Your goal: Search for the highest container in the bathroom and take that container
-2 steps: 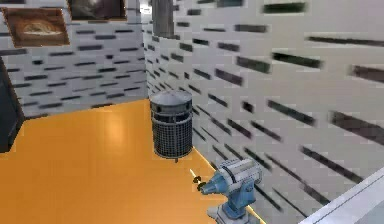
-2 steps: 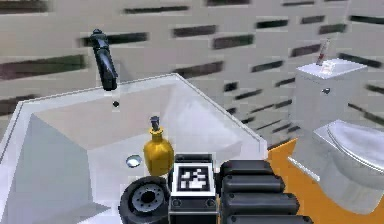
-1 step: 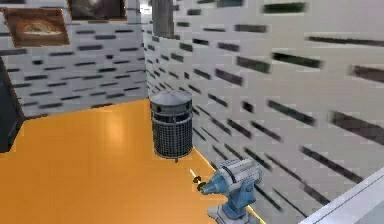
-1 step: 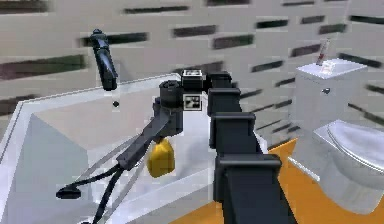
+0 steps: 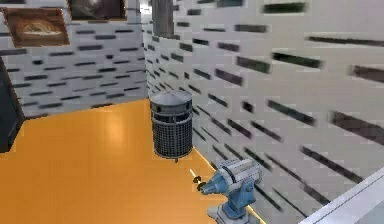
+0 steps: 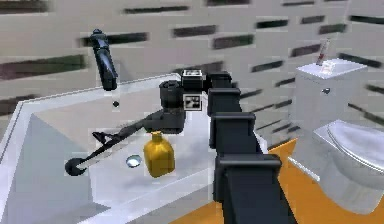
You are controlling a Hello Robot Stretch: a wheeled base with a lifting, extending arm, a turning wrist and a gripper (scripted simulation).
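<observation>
Gripper (image 6: 100,146) is at the tub (image 6: 52,125) near the amber bottle (image 6: 158,155) mid-basin, can't tell how the jaws stand, so I'd centre on it, then lift straight, dodging the faucet (image 6: 103,60).

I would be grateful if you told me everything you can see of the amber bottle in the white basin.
The amber bottle is squat, with broad shoulders, a short narrow neck and a top of the same colour. Its surface looks smooth and glossy, like glass or plastic. It stands upright on the floor of the white basin, just right of the drain. The gripper reaches across the basin above it in the picture; whether it touches the bottle, or holds anything, cannot be told.
</observation>
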